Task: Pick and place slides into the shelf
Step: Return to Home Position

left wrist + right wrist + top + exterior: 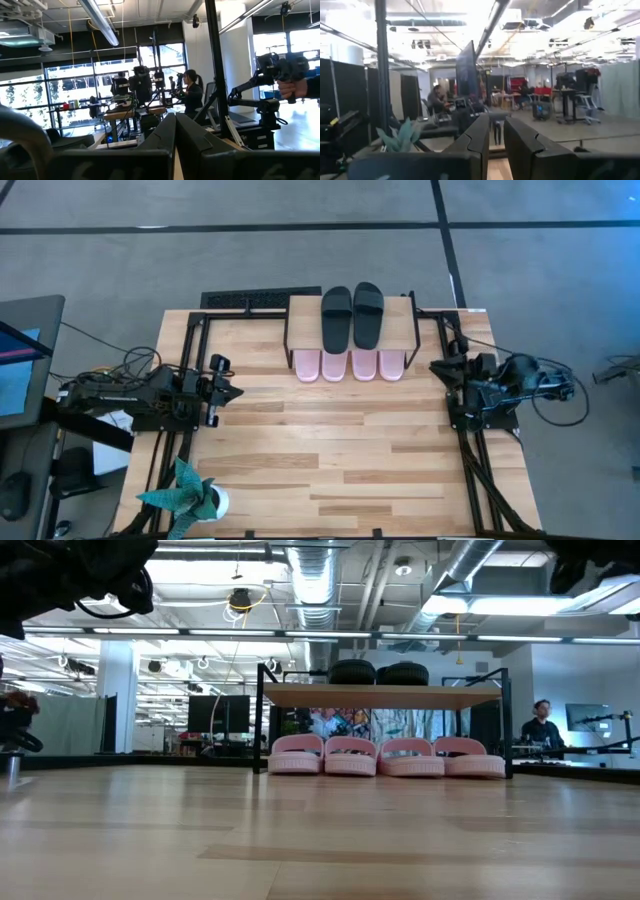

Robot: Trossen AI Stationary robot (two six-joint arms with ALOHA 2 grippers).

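At the table's left edge, the left gripper (pixel 232 392) is held raised off the light wooden tabletop (pixel 340 450), pointed inward. Its fingers (pixel 162 142) are drawn fully together, with no gap left between them and nothing held. At the far middle of the table, a low rack with a pale plank top and thin black legs (pixel 303 325) is seen. A matte black pair of slide sandals (pixel 352 317) is set side by side on its top. Four pale pink slide sandals (pixel 350 366) are lined up in one row beneath it, each just beside the next. At the right edge, the right gripper (pixel 437 367) is held likewise, its fingers (pixel 520 145) narrowly spaced and empty.
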